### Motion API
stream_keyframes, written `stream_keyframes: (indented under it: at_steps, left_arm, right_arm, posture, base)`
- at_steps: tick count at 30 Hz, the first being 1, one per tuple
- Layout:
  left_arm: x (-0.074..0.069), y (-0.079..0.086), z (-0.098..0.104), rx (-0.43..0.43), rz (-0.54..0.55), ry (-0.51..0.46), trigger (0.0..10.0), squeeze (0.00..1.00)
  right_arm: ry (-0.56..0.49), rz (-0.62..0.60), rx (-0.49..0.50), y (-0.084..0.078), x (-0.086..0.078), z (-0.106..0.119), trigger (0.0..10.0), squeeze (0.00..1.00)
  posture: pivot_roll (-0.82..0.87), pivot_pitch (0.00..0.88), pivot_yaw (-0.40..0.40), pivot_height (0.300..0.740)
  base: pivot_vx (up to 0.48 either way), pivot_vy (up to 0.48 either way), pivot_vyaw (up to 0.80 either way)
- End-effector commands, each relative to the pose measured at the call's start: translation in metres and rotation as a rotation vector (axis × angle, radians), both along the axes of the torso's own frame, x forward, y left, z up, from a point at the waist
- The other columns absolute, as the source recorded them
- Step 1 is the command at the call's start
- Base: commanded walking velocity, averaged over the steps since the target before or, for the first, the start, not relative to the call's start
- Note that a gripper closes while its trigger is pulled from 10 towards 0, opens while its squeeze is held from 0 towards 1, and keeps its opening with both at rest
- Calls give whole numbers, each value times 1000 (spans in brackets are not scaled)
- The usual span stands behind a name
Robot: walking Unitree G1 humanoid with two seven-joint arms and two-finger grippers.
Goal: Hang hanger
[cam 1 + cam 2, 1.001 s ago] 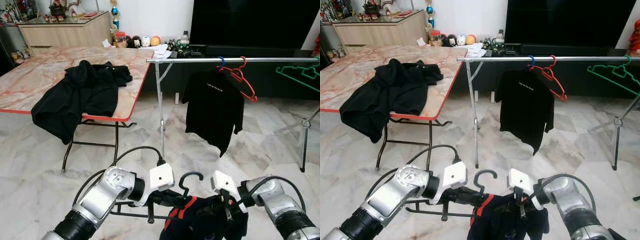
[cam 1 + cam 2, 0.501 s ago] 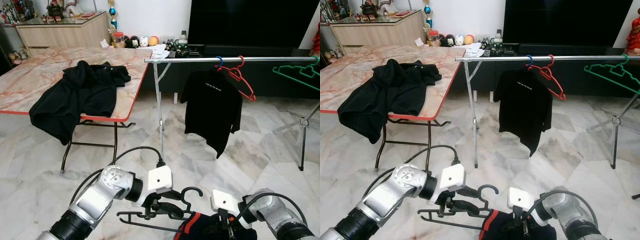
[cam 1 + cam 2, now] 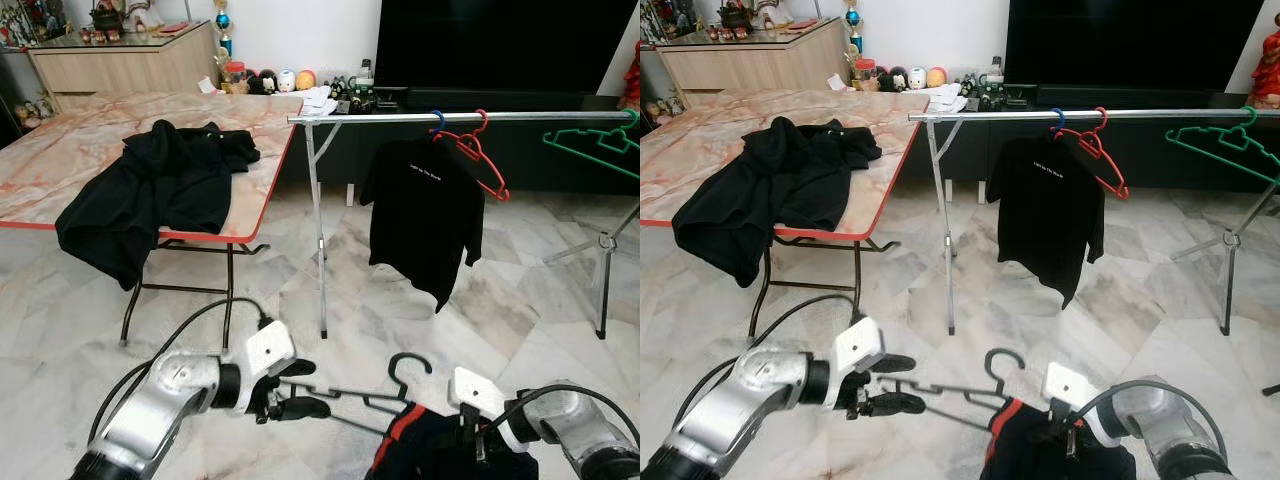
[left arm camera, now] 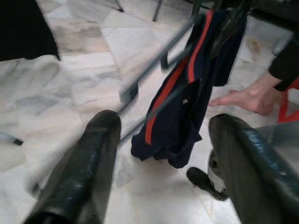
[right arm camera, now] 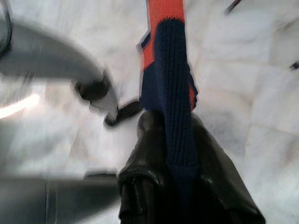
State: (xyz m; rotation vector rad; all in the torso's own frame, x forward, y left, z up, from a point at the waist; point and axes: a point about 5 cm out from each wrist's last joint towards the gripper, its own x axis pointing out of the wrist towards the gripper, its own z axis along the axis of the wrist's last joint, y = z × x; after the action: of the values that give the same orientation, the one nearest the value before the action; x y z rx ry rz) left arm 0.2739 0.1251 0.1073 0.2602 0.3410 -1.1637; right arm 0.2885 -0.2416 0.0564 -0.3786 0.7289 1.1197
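A dark grey hanger (image 3: 352,396) hangs tilted low in front of me, hook (image 3: 410,362) up, with a navy garment with a red stripe (image 3: 430,455) draped on its right end. My right gripper (image 5: 170,140) is shut on that garment's knitted edge, at the lower right of the eye views. My left gripper (image 3: 312,388) stands open at the hanger's left end, and the bar (image 4: 154,63) runs just beyond its fingers (image 4: 88,158). The steel rail (image 3: 470,117) stands ahead, well above and beyond the hanger.
On the rail hang a black T-shirt (image 3: 425,210), a red hanger (image 3: 478,150) and a green hanger (image 3: 595,145). A marble-topped table (image 3: 60,150) with black clothes (image 3: 160,185) stands to the left. A person's bare foot rests on the floor near the garment.
My left gripper has opened and drawn back to the left off the hanger. The hanger and garment have shifted right, and the hanger now tilts down to the right.
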Motion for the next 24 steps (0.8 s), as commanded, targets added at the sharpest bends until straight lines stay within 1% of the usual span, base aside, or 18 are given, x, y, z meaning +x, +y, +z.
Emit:
stream_keyframes:
  at_steps: [1, 2, 3, 4, 5, 7, 8, 9, 10, 11, 14, 15, 19, 20, 22, 24]
  left_arm:
    - [-1, 10, -14, -3, 97, 35, 10000, 1000]
    - [1, 12, -19, -3, 146, 30, 10000, 1000]
    - [2, 15, -26, -9, 190, 51, 10000, 1000]
    - [1, 16, -31, -6, 205, 58, 10000, 1000]
    - [-1, 17, -38, 14, 222, 64, 10000, 1000]
    - [-1, 18, -42, 25, 236, 73, 10000, 1000]
    - [-2, 19, -51, 39, 268, 85, 10000, 243]
    - [-2, 19, -51, 39, 268, 85, 10000, 243]
    - [-1, 18, -56, 43, 285, 93, 10000, 0]
    - [-1, 17, -58, 40, 287, 96, 10000, 0]
    - [1, 13, -64, 43, 302, 104, 10000, 0]
    - [5, 9, -66, 48, 309, 97, 10000, 0]
    - [11, 3, -67, 36, 328, 83, 10000, 0]
    - [13, 2, -68, 34, 334, 81, 10000, 0]
    - [17, 2, -70, 56, 367, 48, 10000, 0]
    - [19, 2, -73, 53, 380, 54, 10000, 0]
  right_arm:
    - [-80, -73, 112, 0, 9, 14, 0, 0]
    - [-102, -98, 138, 0, 12, 18, 0, 0]
    - [-115, -111, 165, 0, 13, 22, 0, 0]
    - [-127, -111, 184, 0, 14, 25, 0, 0]
    - [-143, -101, 201, 1, 16, 30, 0, 0]
    - [-153, -91, 207, 2, 16, 33, 0, 0]
    - [-184, -64, 226, 4, 18, 42, 0, 0]
    - [-184, -64, 226, 4, 18, 42, 0, 0]
    - [-205, -39, 238, 5, 19, 51, 0, 0]
    - [-210, -29, 243, 5, 19, 54, 0, 0]
    - [-214, 55, 226, 10, 17, 64, 0, 0]
    - [-216, 102, 223, 13, 15, 71, 0, 0]
    - [-220, 199, 196, 19, 14, 83, 0, 0]
    - [-220, 211, 188, 20, 14, 85, 0, 0]
    - [-229, 235, 185, 24, 17, 91, 0, 0]
    - [-238, 245, 189, 29, 20, 96, 0, 0]
  posture:
    - [-31, 28, 33, 740]
    - [-33, 28, 33, 740]
    - [-33, 28, 33, 740]
    - [-37, 27, 32, 740]
    - [-40, 28, 31, 740]
    - [-41, 29, 31, 740]
    - [-43, 28, 31, 740]
    - [-43, 28, 31, 740]
    - [-43, 28, 31, 740]
    - [-49, 26, 31, 740]
    - [-52, 27, 30, 740]
    - [-54, 27, 30, 740]
    - [-57, 26, 30, 740]
    - [-57, 26, 30, 740]
    - [-64, 26, 25, 740]
    - [-69, 25, 23, 740]
  base:
    - [0, 0, 0]
    - [0, 0, 0]
    - [0, 0, 0]
    - [0, 0, 0]
    - [0, 0, 0]
    - [0, 0, 0]
    - [0, 0, 0]
    - [0, 0, 0]
    - [0, 0, 0]
    - [0, 0, 0]
    - [0, 0, 0]
    - [0, 0, 0]
    - [0, 0, 0]
    - [0, 0, 0]
    - [0, 0, 0]
    - [0, 0, 0]
